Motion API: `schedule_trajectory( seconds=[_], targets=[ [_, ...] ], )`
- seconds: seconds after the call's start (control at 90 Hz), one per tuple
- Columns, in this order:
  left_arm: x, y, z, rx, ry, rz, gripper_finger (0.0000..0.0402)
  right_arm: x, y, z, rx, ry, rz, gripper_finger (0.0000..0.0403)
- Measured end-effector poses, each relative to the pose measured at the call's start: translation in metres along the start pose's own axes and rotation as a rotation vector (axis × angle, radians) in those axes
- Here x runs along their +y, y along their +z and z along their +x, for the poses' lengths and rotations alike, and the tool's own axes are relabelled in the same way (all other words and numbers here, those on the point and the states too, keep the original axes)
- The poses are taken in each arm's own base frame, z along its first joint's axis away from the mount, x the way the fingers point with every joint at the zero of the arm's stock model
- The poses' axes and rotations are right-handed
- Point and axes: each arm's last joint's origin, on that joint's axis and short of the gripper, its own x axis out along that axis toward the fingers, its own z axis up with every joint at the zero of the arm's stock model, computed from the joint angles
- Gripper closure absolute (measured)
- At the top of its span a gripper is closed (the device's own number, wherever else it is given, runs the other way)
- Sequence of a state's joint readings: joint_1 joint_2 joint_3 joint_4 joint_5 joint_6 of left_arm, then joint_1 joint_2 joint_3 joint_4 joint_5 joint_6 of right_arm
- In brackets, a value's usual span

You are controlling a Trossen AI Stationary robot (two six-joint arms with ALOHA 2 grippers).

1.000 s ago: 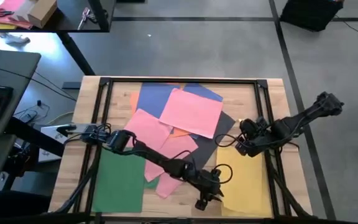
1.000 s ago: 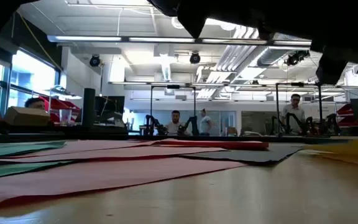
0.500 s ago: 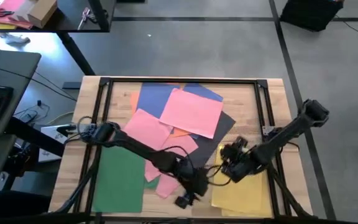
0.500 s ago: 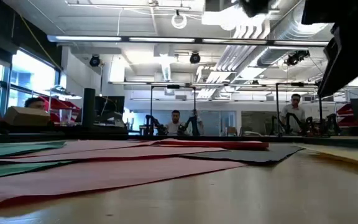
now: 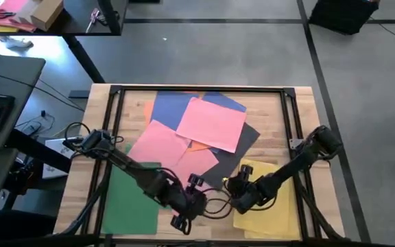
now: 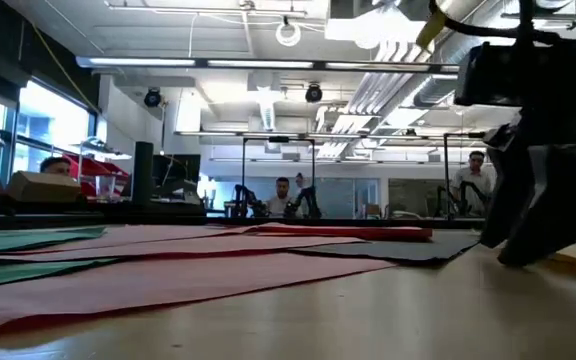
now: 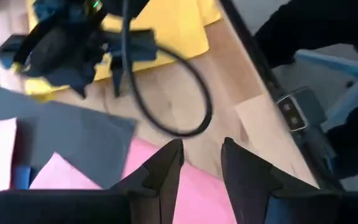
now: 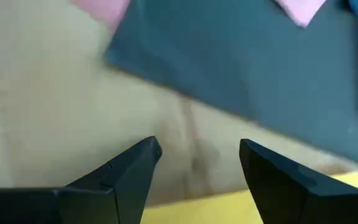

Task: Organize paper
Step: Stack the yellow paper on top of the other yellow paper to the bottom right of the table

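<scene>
Your right tool (image 5: pixel 230 186) sits low over bare wood at the front-centre of the tabletop (image 5: pixel 300 116); fingers (image 8: pixel 129 177) spread wide w/ nothing between them, just above the wood btw the dark grey sheet (image 8: pixel 260 68) and the near edge of the yellow sheet (image 5: pixel 273 206). Your left tool (image 5: pixel 178 221) is near the front edge, just left of the right one; fingers (image 7: pixel 163 168) parted a little, empty, over a pink sheet (image 7: pixel 197 199). Can't tell if either tool touches the surface.

Paper is flat, thin, matte rectangles, loosely overlapped: green sheet (image 5: pixel 132 199) front left, big pink sheet (image 5: pixel 211 123) on top mid-table, blue sheet (image 5: pixel 170 106) behind it, orange (image 5: pixel 197 145) only peeking out, dark grey mostly covered. Left arm hides part of the pink and green sheets; right arm crosses the yellow one. Low view: sheets edge-on, hard to separate; dark tool bulk at right cut off by frame. Wrist views are blurry. Tabletop is light wood w/ a black frame
</scene>
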State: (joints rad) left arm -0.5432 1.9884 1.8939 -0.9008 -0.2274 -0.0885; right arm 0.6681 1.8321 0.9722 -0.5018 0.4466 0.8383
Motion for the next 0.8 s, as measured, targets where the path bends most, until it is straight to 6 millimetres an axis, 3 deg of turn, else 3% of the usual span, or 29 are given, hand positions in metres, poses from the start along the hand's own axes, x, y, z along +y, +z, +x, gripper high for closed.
schedule_trajectory(
  seconds=[0.8],
  targets=[
    [0.016, -0.011, -0.009, 0.109, 0.092, -0.046, 0.03, 0.026, -0.022, -0.019, 0.098, 0.205, 0.039, 0.0178]
  ],
)
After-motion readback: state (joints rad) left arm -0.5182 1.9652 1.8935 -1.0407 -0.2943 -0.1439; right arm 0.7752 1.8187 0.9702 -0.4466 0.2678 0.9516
